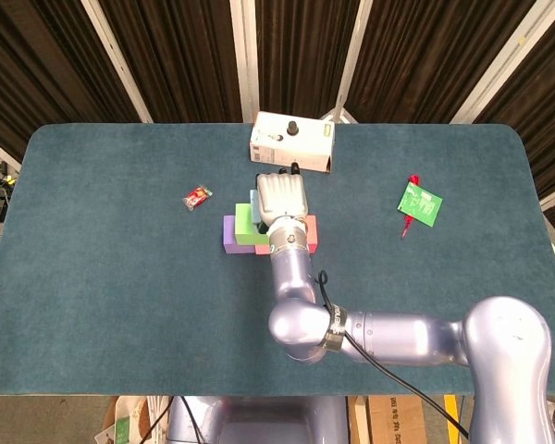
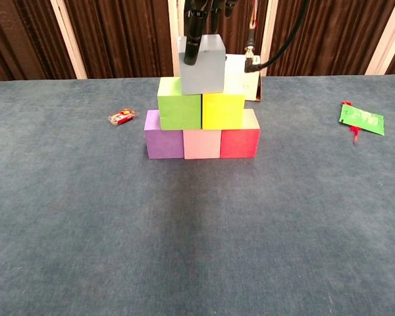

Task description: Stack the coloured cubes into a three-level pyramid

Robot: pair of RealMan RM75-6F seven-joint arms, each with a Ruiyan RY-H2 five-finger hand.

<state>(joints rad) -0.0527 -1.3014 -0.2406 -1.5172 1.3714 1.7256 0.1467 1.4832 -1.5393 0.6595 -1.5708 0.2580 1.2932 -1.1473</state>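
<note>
From the chest view we see our right hand (image 1: 280,196) grasping the grey-blue foam cube (image 2: 203,64) atop the green cube (image 2: 179,112) and yellow cube (image 2: 222,110); overhead, the hand hides it.

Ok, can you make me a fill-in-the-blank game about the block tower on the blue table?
1. The bottom row holds a purple cube, a pink cube and a ____ cube.
2. Above them, a green cube sits beside a ____ cube.
3. The grey cube on top is held by the robot's ____ hand.
4. The small red wrapped sweet lies on the table to the ____ of the pyramid in the chest view.

Missing words: red; yellow; right; left
</note>
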